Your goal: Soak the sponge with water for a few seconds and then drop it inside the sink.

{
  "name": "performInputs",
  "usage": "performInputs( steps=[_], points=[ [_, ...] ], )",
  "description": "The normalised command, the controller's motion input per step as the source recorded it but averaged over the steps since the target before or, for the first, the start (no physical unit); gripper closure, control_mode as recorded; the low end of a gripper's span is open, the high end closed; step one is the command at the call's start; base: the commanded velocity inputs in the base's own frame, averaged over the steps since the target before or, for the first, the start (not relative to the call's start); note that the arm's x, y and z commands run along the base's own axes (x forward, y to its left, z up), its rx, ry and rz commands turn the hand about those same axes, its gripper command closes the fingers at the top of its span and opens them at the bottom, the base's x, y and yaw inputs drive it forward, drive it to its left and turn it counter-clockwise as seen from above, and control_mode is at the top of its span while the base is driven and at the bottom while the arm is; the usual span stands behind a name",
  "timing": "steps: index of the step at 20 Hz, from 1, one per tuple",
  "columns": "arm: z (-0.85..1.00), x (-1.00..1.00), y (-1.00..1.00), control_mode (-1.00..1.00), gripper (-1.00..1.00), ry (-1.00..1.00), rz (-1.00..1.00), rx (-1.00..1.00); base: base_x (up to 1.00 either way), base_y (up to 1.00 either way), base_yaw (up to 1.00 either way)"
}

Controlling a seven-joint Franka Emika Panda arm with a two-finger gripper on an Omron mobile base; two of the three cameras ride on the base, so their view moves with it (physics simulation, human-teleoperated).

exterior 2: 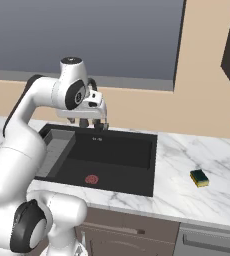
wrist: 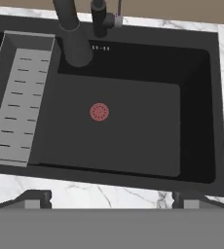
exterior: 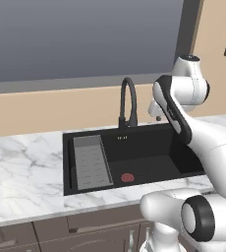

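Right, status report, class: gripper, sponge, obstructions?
Gripper open, over sink. Sponge on counter, right of sink. Faucet beside the gripper.

My left base camera is sitting behind my arm, looking forward and down; the sink point(exterior: 134, 157) is occupying the frame's centre. My right base camera is facing the same basin from the opposite side, placing it at centre left and the counter point(exterior 2: 207, 165) at right. My hand camera is looking steeply down into the basin from close above, the drain point(wrist: 99, 112) lying near centre.
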Motion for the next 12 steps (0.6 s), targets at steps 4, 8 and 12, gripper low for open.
performInputs(
  steps=[4, 8, 12],
  points=[
    [0.0, 0.04, -0.33, -1.0, -1.0, 0.0, 0.0, 0.0, 0.0, 0.0, 0.0],
    [0.0, 0.01, -0.21, -1.0, -1.0, 0.0, 0.0, 0.0, 0.0, 0.0, 0.0],
    [0.0, 0.0, -0.19, -1.0, -1.0, 0.0, 0.0, 0.0, 0.0, 0.0, 0.0]
  ],
)
